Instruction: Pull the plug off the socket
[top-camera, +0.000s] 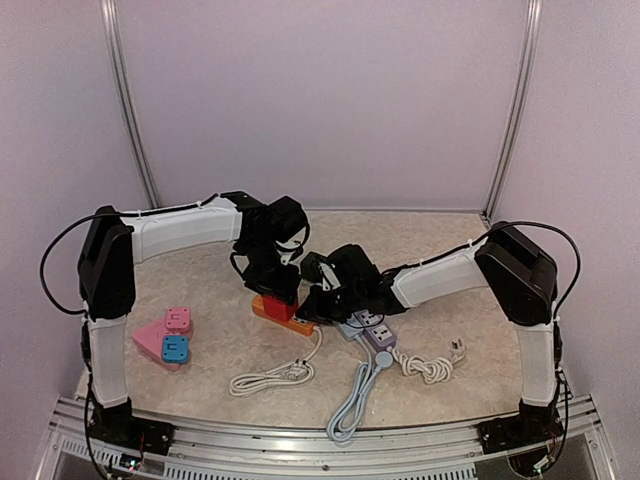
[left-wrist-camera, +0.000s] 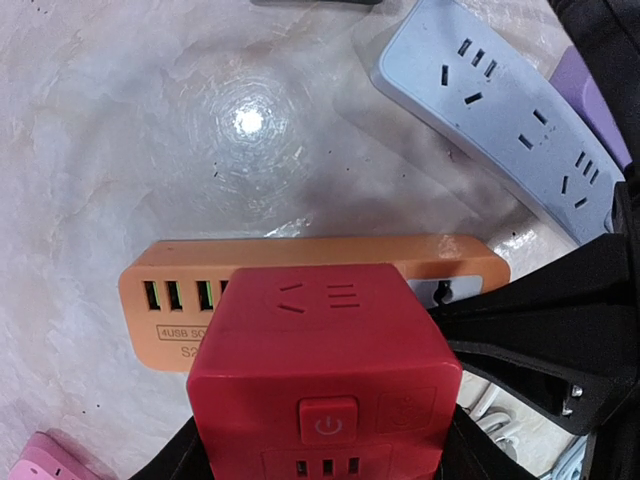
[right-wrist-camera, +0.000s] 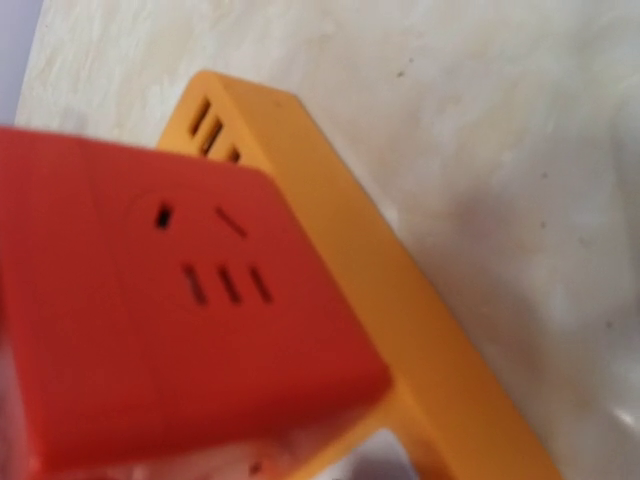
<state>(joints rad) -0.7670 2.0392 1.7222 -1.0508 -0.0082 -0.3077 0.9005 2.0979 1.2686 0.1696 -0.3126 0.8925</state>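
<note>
Left claw (top-camera: 279, 294) clamps the red plug (left-wrist-camera: 325, 350) between its fingers: rigid, probably slick. The closed, empty right claw (left-wrist-camera: 478, 330) rests against the orange socket (left-wrist-camera: 180, 300).

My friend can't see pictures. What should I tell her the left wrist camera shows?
A red cube adapter sits plugged into an orange power strip on a pale marbled table, with the left gripper hugging the cube's sides. A grey power strip lies at the upper right of the view.
</note>
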